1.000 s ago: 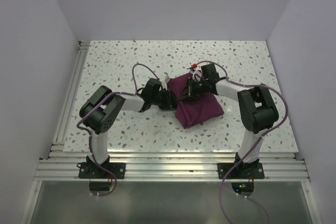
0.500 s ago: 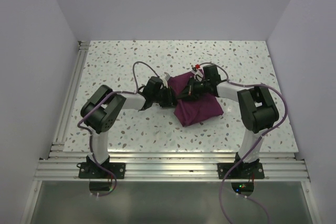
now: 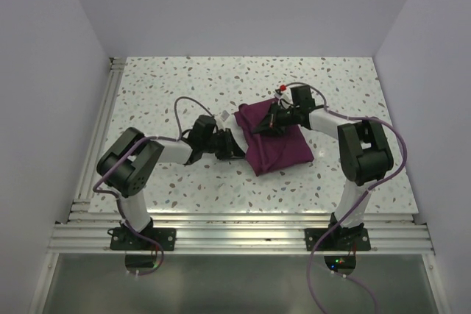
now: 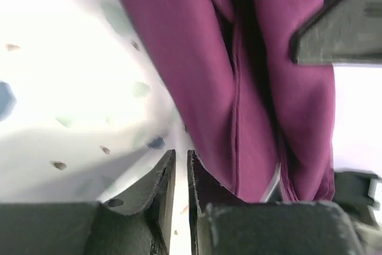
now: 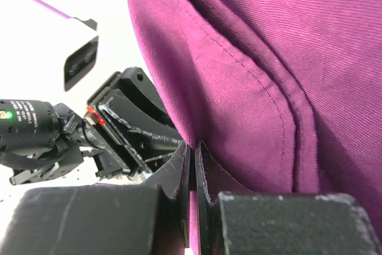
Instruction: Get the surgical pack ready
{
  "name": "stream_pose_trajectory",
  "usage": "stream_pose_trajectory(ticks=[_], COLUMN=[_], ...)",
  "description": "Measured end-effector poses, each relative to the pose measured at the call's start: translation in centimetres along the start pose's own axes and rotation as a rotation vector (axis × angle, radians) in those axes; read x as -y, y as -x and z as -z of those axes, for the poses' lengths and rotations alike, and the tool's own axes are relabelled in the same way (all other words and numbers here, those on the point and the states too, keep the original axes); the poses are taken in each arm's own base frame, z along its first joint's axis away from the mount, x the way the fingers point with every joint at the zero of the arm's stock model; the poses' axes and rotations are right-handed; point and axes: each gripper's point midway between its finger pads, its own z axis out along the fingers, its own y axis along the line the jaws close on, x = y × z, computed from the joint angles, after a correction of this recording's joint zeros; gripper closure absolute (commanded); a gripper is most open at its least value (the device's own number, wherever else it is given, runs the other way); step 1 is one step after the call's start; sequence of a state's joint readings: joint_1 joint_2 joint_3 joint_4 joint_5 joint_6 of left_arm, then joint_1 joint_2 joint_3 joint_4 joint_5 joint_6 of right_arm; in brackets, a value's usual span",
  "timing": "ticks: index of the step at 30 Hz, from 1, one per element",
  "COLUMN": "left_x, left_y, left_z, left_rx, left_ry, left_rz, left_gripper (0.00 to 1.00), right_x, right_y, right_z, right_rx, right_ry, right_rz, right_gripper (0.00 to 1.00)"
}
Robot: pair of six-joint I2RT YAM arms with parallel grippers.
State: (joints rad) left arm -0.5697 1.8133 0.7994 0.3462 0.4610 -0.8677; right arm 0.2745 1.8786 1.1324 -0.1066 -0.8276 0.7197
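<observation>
Item: pack [image 3: 283, 148], plum fabric, folded to a skewed rectangular bundle and lying on the table [image 3: 184, 86] except for its left part, held up by the right gripper. Left gripper [image 3: 234, 145]: low at the pack's left edge, jaws almost together, with a thin slit between them showing bare table. Cloth lay just beside one finger, and whether any was caught could not be told. Right gripper [image 3: 266, 124]: over the pack's far-left part, jaws pressed together on a hemmed fold of the pack, with the cloth running into the pinch. Step in hand, as judged: folding or tidying the pack's left side, the right gripper holding the flap. Next move, as judged: it called for drawing that fold across the pack and laying it flat, releasing only once the cloth rested, with the left gripper either clear or pressing the edge down. The layered hem might slip or drag the layer beneath.
</observation>
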Motion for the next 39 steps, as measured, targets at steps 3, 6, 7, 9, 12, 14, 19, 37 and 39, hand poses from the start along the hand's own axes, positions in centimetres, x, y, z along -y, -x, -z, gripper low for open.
stream_pose_trajectory(ticks=[3,6,7,9,12,14,19,37,39], left_x=[1.1,2.3,2.6,3.0,3.1,2.6,1.1,0.6,0.8], left_y=[-1.0,-1.3,-1.3,-1.4,-1.6,-2.0,-2.8,-1.5,-1.3], left_z=[0.4,0.7,0.7,0.8,0.7,0.6,-0.1,-3.2,-3.4], left_rx=[-0.051,-0.088,-0.098,-0.118,-0.142,-0.159,-0.193,-0.242,-0.243], left_ry=[-0.087,-0.164,-0.184,-0.216,-0.257,-0.271,-0.262,-0.297,-0.304], left_rz=[0.058,0.09,0.1,0.117,0.148,0.179,0.237,0.247,0.242], left_gripper=[0.87,0.87,0.87,0.87,0.88,0.88,0.89,0.89,0.89], right_x=[-0.1,-0.3,-0.3,-0.4,-0.5,-0.6,-0.7,-0.3,-0.4], right_y=[0.1,0.2,0.2,0.3,0.4,0.5,0.5,0.5,0.5], right_z=[0.1,0.2,0.2,0.2,0.3,0.3,0.4,0.0,0.0], right_rx=[-0.001,-0.003,-0.004,-0.004,-0.005,-0.004,-0.003,-0.025,-0.026], right_ry=[-0.003,-0.007,-0.007,-0.008,-0.01,-0.011,-0.012,-0.017,-0.016], right_rz=[0.009,0.013,0.014,0.016,0.016,0.018,0.023,0.001,-0.004], right_gripper=[1.0,1.0,1.0,1.0,1.0,1.0,1.0,1.0,1.0])
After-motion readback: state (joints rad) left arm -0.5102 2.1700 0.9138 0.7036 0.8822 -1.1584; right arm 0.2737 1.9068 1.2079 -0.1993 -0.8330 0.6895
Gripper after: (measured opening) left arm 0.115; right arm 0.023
